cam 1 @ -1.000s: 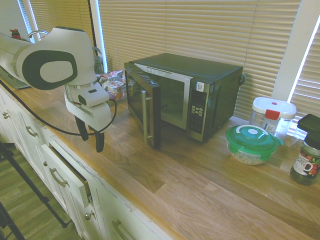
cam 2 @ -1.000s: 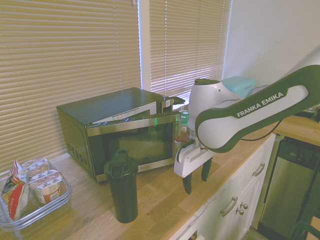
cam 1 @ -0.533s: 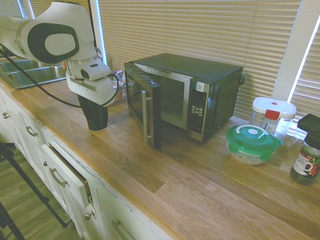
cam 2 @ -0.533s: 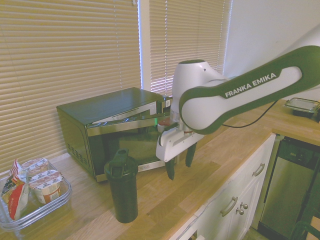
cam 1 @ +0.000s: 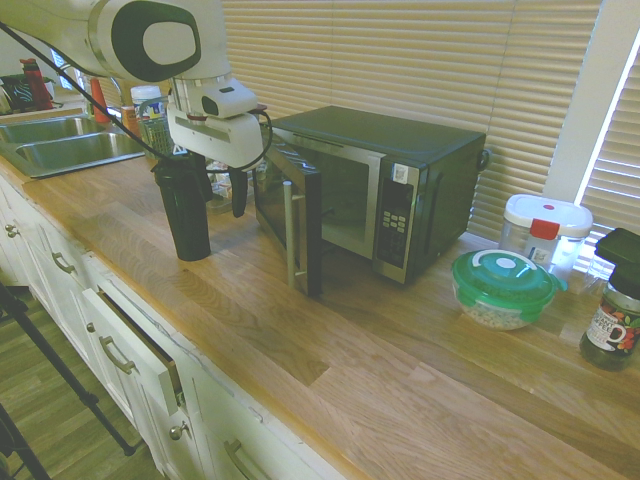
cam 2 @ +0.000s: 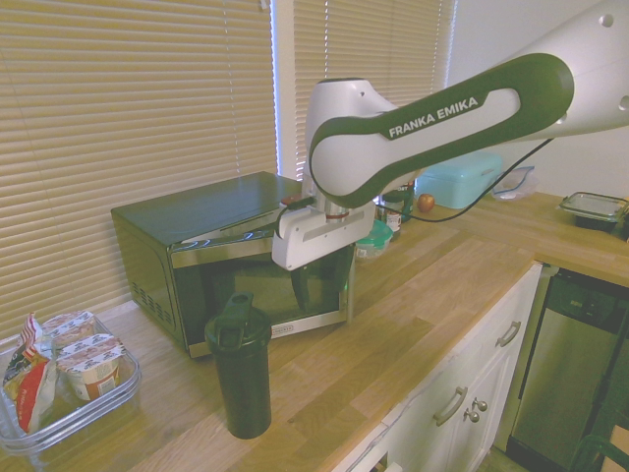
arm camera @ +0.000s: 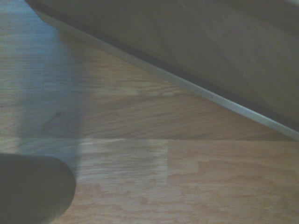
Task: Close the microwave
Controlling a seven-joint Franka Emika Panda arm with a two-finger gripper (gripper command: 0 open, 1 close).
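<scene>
- We saw the microwave (cam 1: 380, 137) at the worktop's (cam 1: 400, 400) back edge, by the blinds (cam 1: 380, 60), its door (cam 1: 313, 240) ajar.
- We judged that closing it well called for a steady push on the door's outer face, near the handle (cam 1: 290, 235) and away from the hinge, following the swing until it latched.
- We noted a black body, steel trim, dark glass and an upright silver handle.
- We had the gripper (cam 1: 221, 198) above the worktop near the door, jaws spread, nothing between them.
- We needed to clear the dark bottle (cam 1: 185, 222), which a sideways sweep could tip.
</scene>
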